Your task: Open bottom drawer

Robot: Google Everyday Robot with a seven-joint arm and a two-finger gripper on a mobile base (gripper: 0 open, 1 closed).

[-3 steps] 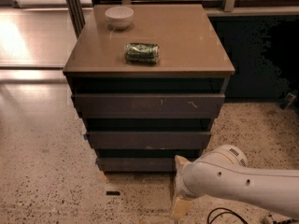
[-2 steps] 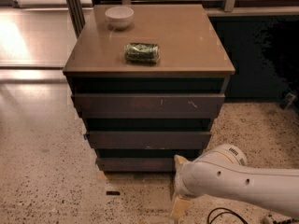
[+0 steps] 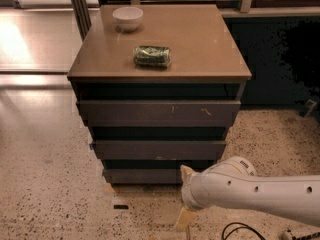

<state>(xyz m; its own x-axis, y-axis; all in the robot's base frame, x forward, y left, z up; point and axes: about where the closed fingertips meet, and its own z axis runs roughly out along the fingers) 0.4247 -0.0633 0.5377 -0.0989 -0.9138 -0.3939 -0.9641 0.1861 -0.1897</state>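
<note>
Gripper (image 3: 185, 195): low down on the end of the white arm (image 3: 260, 191) that comes in from the right, just in front of the right part of the lowest drawer front. The claw is wide open, and it doesn't have hold of anything.
Bottom drawer (image 3: 142, 176): lowest of the three dark fronts, nearly at floor level. It looks shut or close to it, and its right end is hidden behind the arm.
Step in hand: my guess is it's lining up for a grab, no pull yet.
How to do it well: there's no handle, so I'd hook the top edge of the front through the dark gap above it. Then pull straight out and level, no twisting, or the tray may jam.
Don't grab: the middle drawer (image 3: 160, 149) sits right above, and the top drawer (image 3: 157, 113) with the pale scratches is above that. Easy to catch the wrong lip.
On top: a white bowl (image 3: 127, 18) at back left and a crumpled green thing (image 3: 152, 55) near the middle of the cabinet top (image 3: 205, 44). Both are well apart from the work, though a hard yank could shake them.
In the way: the speckled floor (image 3: 50, 184) leaves little room under the front. There's a small dark bit (image 3: 120, 206) on the floor near the left corner, and a black cable (image 3: 240, 230) by the arm.
</note>
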